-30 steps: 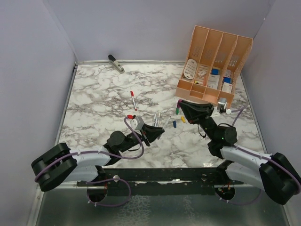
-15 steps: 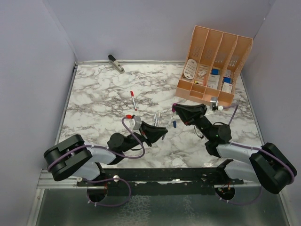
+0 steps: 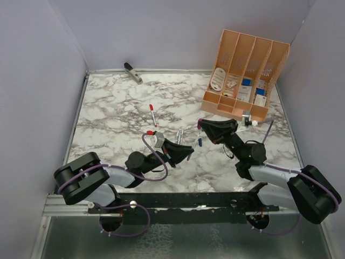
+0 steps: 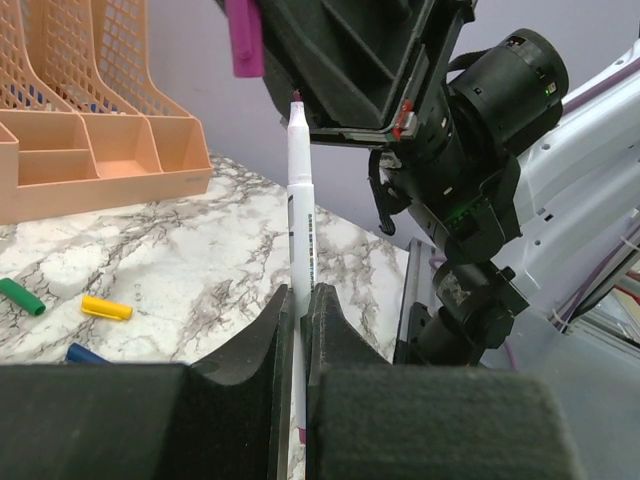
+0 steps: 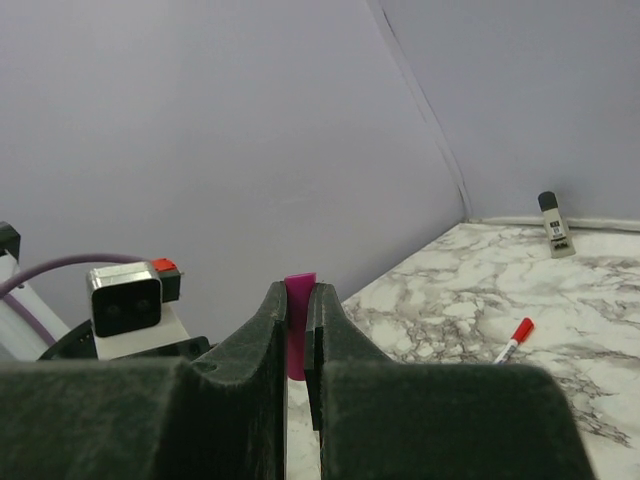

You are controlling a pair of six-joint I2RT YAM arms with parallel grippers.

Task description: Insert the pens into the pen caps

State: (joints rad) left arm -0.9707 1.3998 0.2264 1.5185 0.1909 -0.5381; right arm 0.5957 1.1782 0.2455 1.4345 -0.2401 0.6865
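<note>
My left gripper [image 3: 186,150] is shut on a white pen [image 4: 300,220] and holds it upright, dark tip up. My right gripper [image 3: 202,125] is shut on a magenta cap [image 5: 299,322] just beyond that tip. In the left wrist view the magenta cap [image 4: 242,40] hangs a little left of and above the pen tip, apart from it. A blue cap [image 3: 200,142] lies between the grippers. Green [image 4: 20,296], yellow [image 4: 106,308] and blue [image 4: 85,353] caps lie on the marble. Two more pens [image 3: 179,133] lie near the left gripper. A red-capped pen [image 3: 153,114] lies further back.
An orange desk organiser [image 3: 245,75] with small items stands at the back right. A thick grey marker lies at the back left edge. Grey walls enclose the marble table [image 3: 113,113] on three sides.
My right gripper has moved slightly left with the magenta cap, covering the green and yellow caps in the top view. My left gripper with the pen has edged right towards it.
</note>
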